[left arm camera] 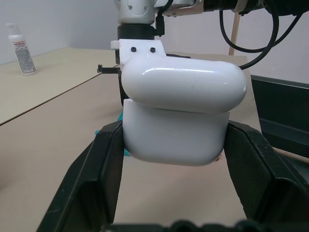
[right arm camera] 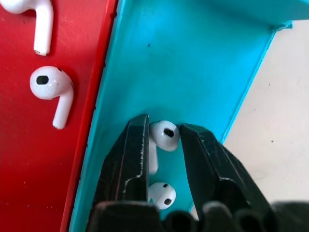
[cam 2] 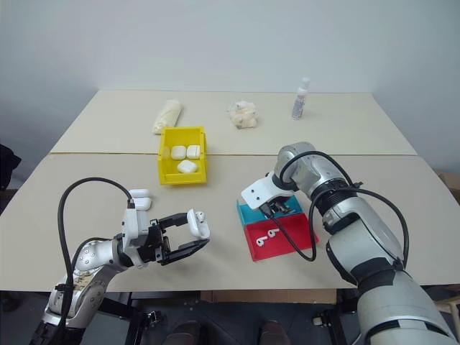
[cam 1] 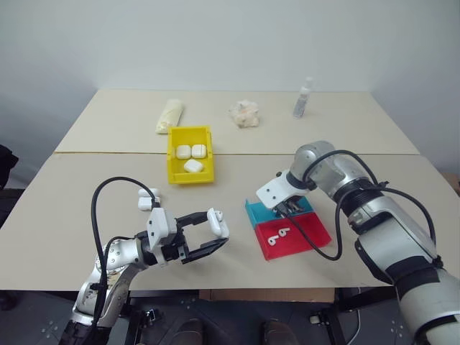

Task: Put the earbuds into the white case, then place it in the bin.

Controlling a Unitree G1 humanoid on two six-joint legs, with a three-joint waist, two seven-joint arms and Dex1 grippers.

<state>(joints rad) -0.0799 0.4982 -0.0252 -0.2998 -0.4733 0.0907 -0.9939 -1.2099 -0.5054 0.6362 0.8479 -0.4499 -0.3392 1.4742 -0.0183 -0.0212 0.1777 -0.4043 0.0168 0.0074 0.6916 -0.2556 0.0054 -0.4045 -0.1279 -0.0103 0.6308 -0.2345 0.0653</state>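
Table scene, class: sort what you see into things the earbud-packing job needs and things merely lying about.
Job:
open case in left pincer
earbud between right pincer's fingers, in blue tray
two earbuds in red tray
yellow bin holding three cases
spare case

Lying about:
bottle
cloth roll
crumpled wad

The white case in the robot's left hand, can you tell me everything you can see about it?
The white case is small, glossy, rounded plastic. Its hinged lid is flipped open, and in the right eye view one earbud peeks from the top. The left gripper is shut on its sides with two black fingers, holding it in the air above the beige table, touching nothing else.
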